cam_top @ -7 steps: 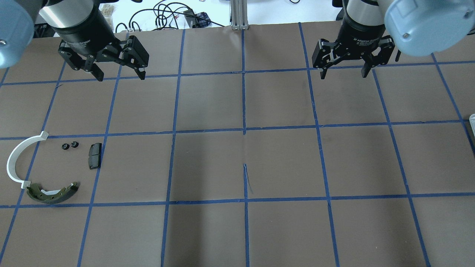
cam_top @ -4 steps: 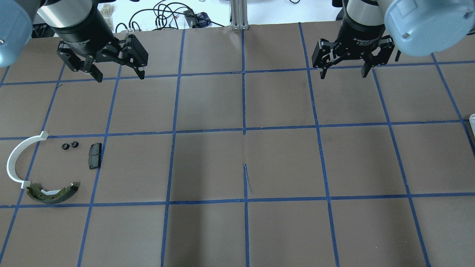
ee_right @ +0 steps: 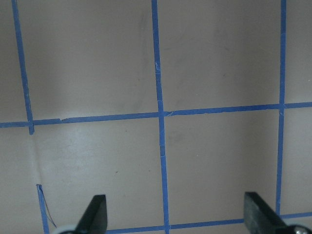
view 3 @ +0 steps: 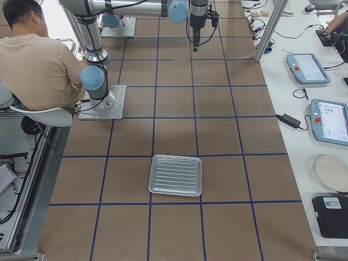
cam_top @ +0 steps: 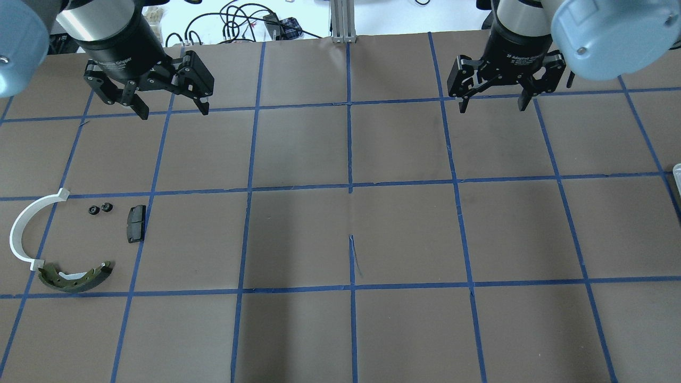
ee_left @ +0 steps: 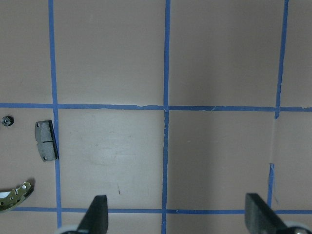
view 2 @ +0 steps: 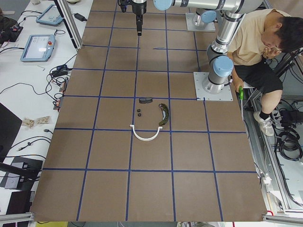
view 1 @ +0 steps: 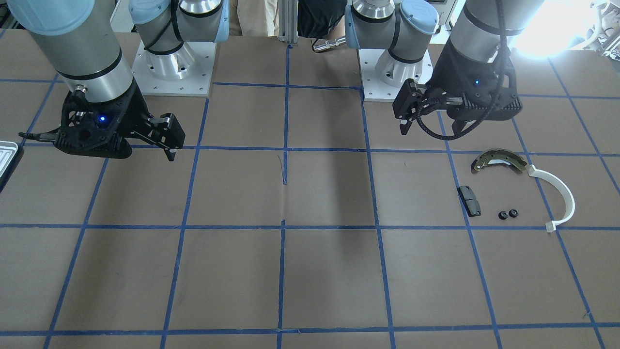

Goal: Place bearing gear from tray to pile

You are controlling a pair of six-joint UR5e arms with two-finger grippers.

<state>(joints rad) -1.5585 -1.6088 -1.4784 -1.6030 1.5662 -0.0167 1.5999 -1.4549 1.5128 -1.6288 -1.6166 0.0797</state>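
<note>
Claws first: my left claw [cam_top: 173, 112] and my right claw [cam_top: 492, 107] both hang high over the bench [cam_top: 404, 234], on the robot's side of it. Each has its fingers spread wide, and each wrist view shows only bare bench between them, so neither is grasping anything.

The pile sits on the left part of the bench. It has a white arc [cam_top: 24, 229], a green brake shoe [cam_top: 74, 277] and a black pad [cam_top: 135, 223]. Between the arc and the pad lie two tiny black gears [cam_top: 93, 209], just beside each other. The tray [view 3: 175, 175] is at the right end of the bench, well apart from the pile. From the right-side view it looks empty to me. I think the gear job is not done yet.

What could go wrong from here?

- If I send the right claw to the tray, I see nothing to pick. It could press down and scrape the ribbed tray floor.
- The gears are small and round. If the left arm dips near the pile, one bump could make them roll away.
- The gears are so small that I cannot be sure what they are from up here. I might count wrong.
- The tray is right and the pile is left. A carry goes across the bench, and my two arms could bump.
</note>
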